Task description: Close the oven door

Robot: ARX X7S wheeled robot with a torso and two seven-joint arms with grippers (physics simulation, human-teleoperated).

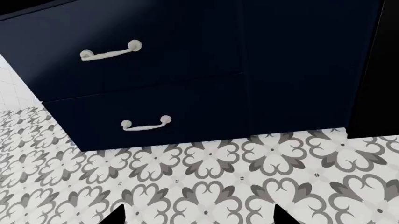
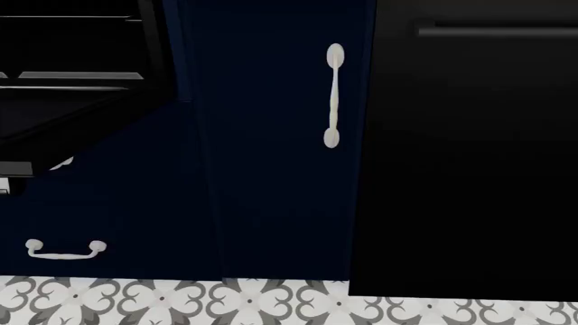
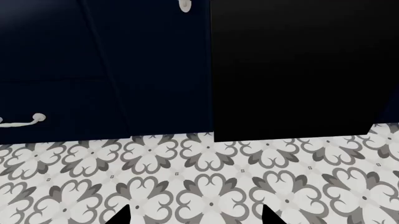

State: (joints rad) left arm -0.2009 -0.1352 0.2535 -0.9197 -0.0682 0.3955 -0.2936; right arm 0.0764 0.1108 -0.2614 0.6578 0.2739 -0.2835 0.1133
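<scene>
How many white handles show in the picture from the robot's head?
2 whole ones: a vertical handle on the navy cabinet door beside the black appliance, and a curved drawer handle low at left near the floor. A white sliver under the open oven door may be a third.

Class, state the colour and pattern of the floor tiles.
Floor tiles: white with a grey floral motif, shown best in the right wrist view.

Oven door [image 2: 54, 128] cut off at the head view's left edge; only dark finger tips [image 1: 118, 217] peeking into both wrist views.
</scene>
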